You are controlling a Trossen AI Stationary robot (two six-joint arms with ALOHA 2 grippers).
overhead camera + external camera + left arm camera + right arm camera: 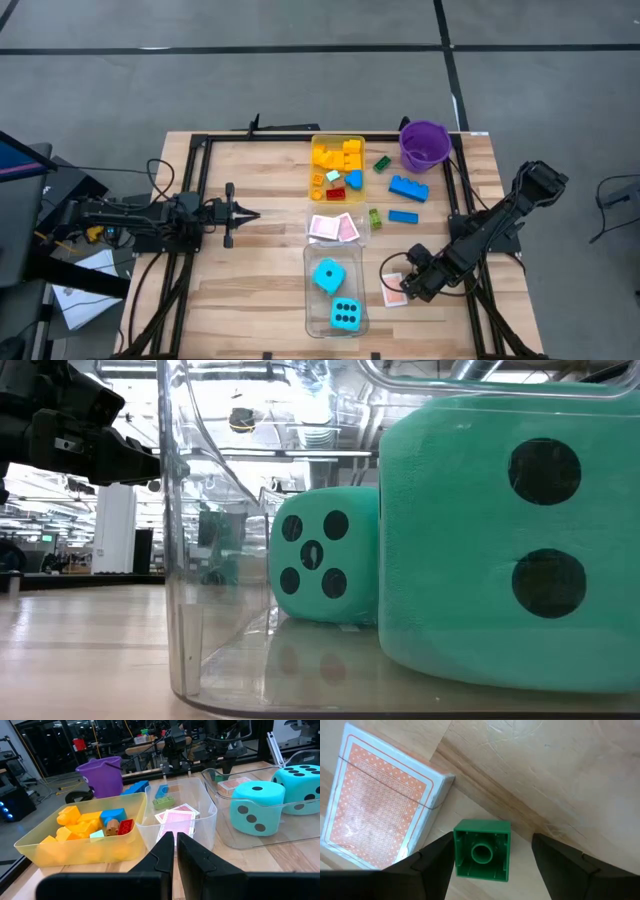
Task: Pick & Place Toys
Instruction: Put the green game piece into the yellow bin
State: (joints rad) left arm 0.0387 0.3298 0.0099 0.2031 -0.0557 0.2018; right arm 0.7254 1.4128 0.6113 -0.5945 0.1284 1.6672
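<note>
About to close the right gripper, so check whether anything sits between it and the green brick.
Nothing visible does. In the right wrist view the green brick lies on bare wood between the open fingers of the right gripper, one finger touching it, the other apart. The card deck lies beside it, outside the gap.

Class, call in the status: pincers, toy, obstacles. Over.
Right pincer open, straddling green brick. Card deck lies beside the brick, apart. Left pincer shut, waiting by the trays.
</note>
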